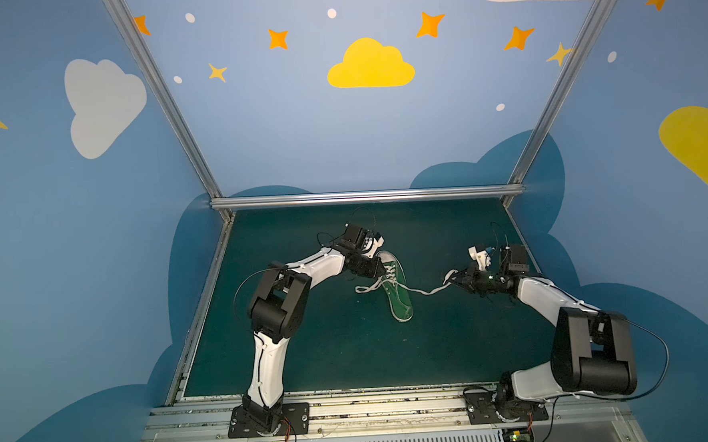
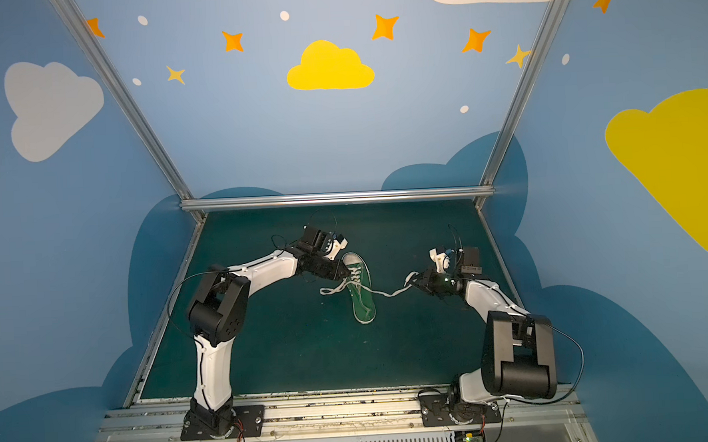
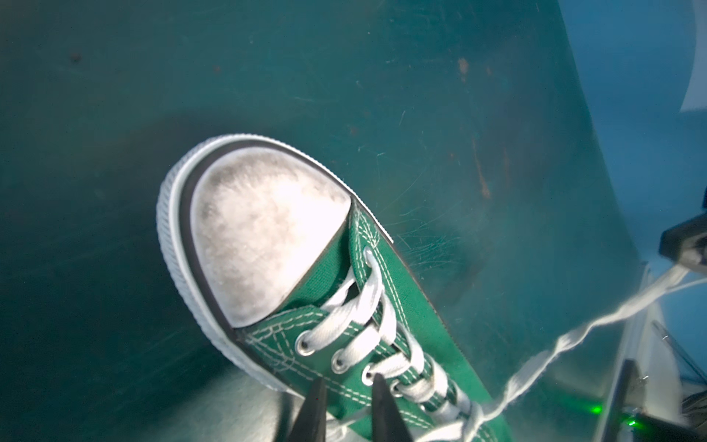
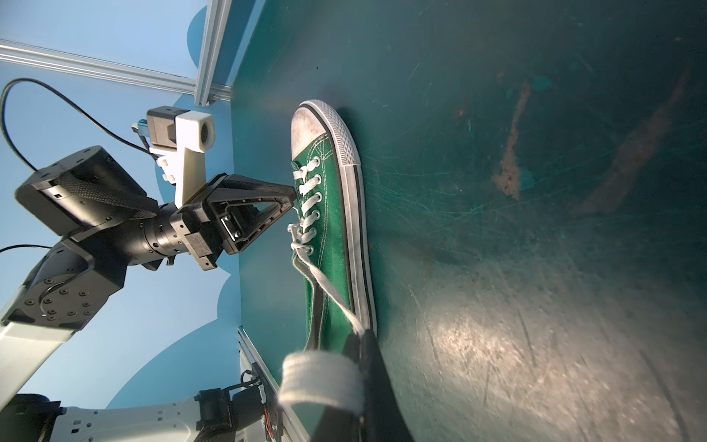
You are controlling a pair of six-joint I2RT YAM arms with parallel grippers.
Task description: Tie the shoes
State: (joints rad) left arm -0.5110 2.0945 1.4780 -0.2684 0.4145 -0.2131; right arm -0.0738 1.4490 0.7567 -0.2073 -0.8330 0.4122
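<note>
The shoes are a single green sneaker (image 1: 397, 288) (image 2: 361, 290) with a white toe cap (image 3: 264, 229), lying mid-mat with the toe pointing away. My left gripper (image 1: 382, 270) (image 3: 348, 382) is at its eyelet row (image 4: 292, 193). The jaws are open by a narrow gap, and a thin strand of lace crosses that gap. One white lace (image 1: 426, 291) (image 2: 389, 293) (image 3: 554, 344) runs slack from the shoe's throat to my right gripper (image 1: 455, 281) (image 4: 361, 344), which is shut on it, a loose end (image 4: 321, 379) folding out beside the fingers. Another lace loop (image 1: 366, 288) lies on the mat left of the shoe.
The dark green mat (image 1: 351, 355) is bounded by an aluminium rail (image 1: 367, 196) at the back, side rails, and the slotted front rail (image 1: 374, 399) that carries both arm bases. Blue painted walls enclose it. The right arm's elbow (image 1: 592, 355) stands high at front right.
</note>
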